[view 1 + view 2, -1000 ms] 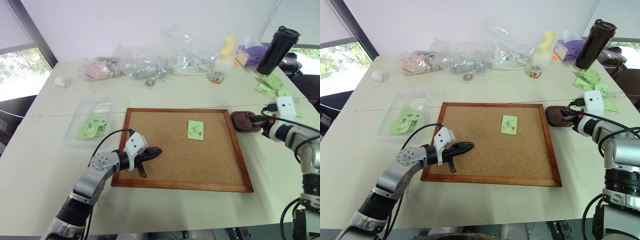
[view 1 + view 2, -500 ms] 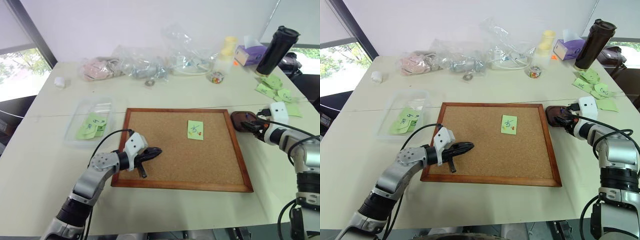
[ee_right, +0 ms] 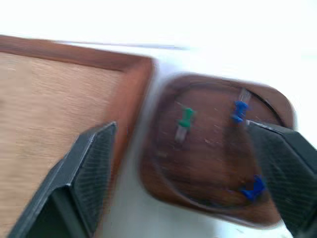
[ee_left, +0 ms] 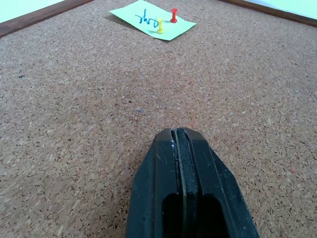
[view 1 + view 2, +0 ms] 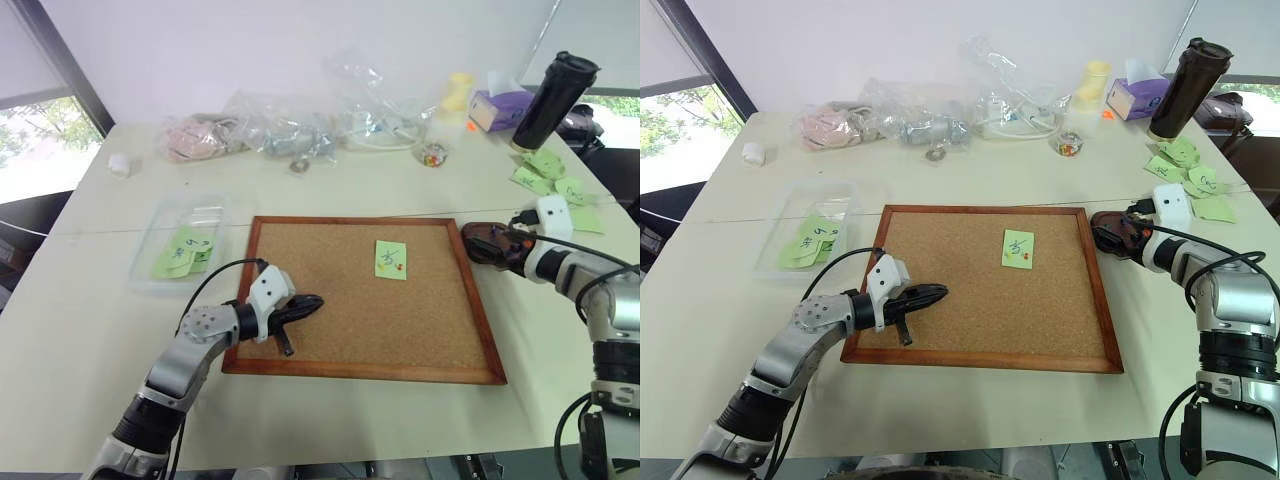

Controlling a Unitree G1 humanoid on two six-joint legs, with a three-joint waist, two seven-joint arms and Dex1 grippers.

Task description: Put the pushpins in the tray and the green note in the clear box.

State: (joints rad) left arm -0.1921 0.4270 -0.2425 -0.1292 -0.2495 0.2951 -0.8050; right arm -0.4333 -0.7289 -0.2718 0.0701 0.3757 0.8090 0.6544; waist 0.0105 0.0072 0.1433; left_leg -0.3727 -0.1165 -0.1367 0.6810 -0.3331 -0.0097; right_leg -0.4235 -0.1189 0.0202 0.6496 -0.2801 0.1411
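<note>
Left eye view puts my right pincer (image 5: 487,243), jaws apart over the tray (image 5: 478,240), about as far from the green note (image 5: 391,258), pinned to the cork board (image 5: 300,300), as my closed left pincer (image 5: 308,303).

Pale counter (image 5: 330,420) carries a cork board (image 5: 365,300) at centre, the clear box (image 5: 180,245) to its left, the tray (image 5: 485,243) just right, plastic bags (image 5: 300,125) at the back.
</note>
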